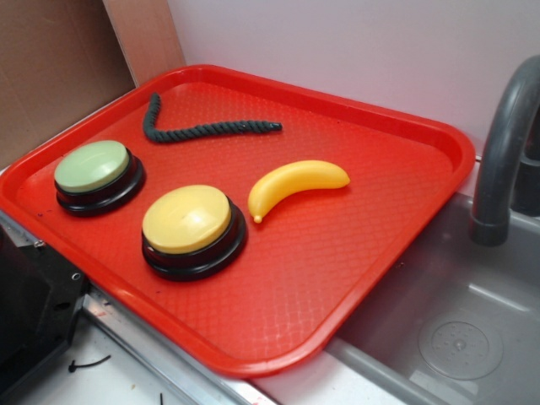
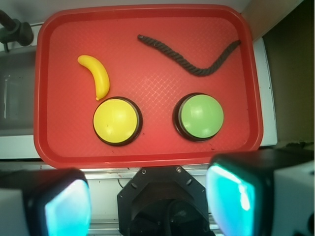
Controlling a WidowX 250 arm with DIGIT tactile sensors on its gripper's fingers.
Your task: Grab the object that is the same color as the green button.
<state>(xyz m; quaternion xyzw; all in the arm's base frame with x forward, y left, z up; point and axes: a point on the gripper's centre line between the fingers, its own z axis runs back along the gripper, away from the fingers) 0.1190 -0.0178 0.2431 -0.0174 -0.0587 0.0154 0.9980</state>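
A dark green twisted rope piece (image 1: 194,128) (image 2: 194,59) lies bent near the far edge of the red tray (image 1: 337,278) (image 2: 147,147). The pale green button (image 1: 94,169) (image 2: 201,116) on a black base sits at the tray's left in the exterior view. In the wrist view my gripper (image 2: 152,204) is open, high above the tray's near edge, its two teal pads (image 2: 66,209) wide apart with nothing between them. The gripper does not show in the exterior view.
A yellow-topped button (image 1: 190,224) (image 2: 116,121) and a yellow banana (image 1: 295,184) (image 2: 97,74) also lie on the tray. A grey sink (image 1: 456,329) with a dark faucet (image 1: 506,143) is to the right. Cardboard (image 1: 59,59) stands behind the tray's left corner.
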